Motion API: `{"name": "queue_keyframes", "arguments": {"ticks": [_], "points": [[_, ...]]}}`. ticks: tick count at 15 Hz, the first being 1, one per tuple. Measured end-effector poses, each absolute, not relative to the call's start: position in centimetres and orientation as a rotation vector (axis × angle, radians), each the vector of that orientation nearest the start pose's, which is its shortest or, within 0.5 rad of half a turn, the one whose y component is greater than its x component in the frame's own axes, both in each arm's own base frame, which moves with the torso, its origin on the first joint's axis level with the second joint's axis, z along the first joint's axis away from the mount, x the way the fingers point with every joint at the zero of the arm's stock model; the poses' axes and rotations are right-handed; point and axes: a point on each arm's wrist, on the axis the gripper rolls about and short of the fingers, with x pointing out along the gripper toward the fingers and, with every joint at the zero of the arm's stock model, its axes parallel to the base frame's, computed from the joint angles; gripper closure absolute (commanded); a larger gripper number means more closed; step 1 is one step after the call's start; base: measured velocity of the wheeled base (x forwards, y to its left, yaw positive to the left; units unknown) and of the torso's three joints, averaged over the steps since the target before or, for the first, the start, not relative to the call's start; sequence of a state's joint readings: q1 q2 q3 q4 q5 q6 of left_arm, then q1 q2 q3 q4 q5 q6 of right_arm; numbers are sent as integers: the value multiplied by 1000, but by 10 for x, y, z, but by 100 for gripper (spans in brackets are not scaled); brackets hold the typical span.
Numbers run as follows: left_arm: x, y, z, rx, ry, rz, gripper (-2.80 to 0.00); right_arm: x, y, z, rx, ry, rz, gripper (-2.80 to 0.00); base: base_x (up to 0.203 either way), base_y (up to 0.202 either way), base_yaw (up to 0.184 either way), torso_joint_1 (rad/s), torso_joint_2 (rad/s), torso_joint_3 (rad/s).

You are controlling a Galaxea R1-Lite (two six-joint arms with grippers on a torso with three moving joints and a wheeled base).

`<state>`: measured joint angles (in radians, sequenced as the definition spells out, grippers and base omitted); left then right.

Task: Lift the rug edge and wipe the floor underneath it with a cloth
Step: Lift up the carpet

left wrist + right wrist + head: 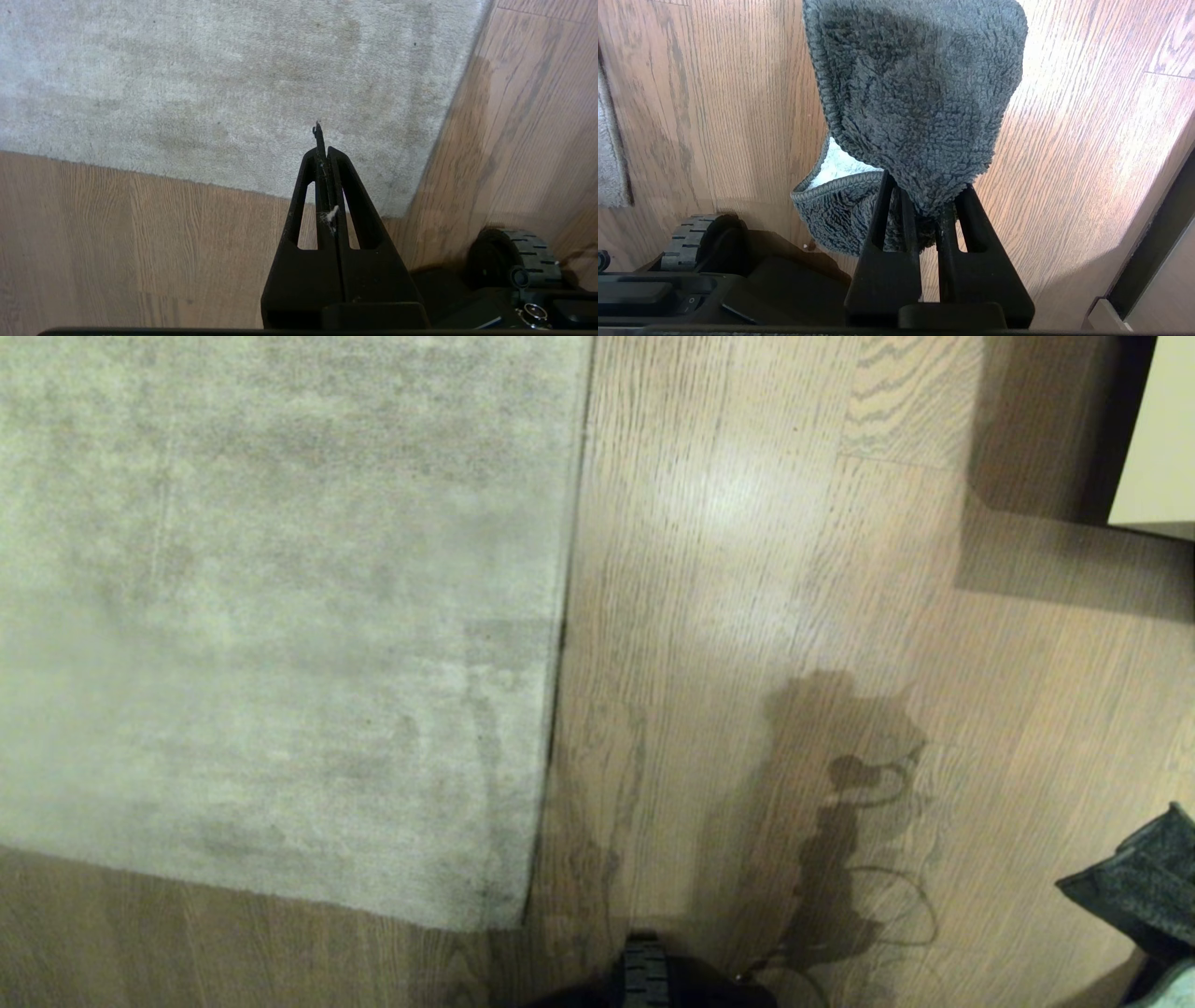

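The right hand (924, 196) grips the cloth (915, 93) above the floor (1064, 163). The left hand (327, 151) is closed and empty, above the rug edge (187, 182).

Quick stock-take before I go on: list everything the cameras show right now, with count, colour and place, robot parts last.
rug: one, pale grey-beige, lying flat on the floor at the robot's front left
rug edge: one, straight thin border, flat on the planks, not lifted
floor: light-brown wood planks, all around the rug
cloth: one, dark grey-green, fluffy, hanging in the right claw; also at the head view's right edge
pale furniture panel: one, cream, far right
base wheel: one seen, black with grey tread, on the floor near the rug corner
left claw: black, shut, empty, above the rug corner
right claw: black, shut on the cloth, above bare floor
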<state>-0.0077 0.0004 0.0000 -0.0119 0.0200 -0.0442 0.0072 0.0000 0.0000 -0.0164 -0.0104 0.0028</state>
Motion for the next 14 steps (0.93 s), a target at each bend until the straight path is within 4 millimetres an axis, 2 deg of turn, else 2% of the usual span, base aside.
{"name": "queue_keyframes", "arguments": {"ticks": [5,9,14], "points": [[-23,1,78,-52,-17,16,0,-23,0,77,3,-16,-3,0,0,0,0,0,0,0],[-31,2,100,-45,-84,69,0,-23,0,77,3,-16,-3,0,0,0,0,0,0,0],[-36,2,107,-43,-65,58,0,-23,0,77,4,-16,-2,0,0,0,0,0,0,0]]}}
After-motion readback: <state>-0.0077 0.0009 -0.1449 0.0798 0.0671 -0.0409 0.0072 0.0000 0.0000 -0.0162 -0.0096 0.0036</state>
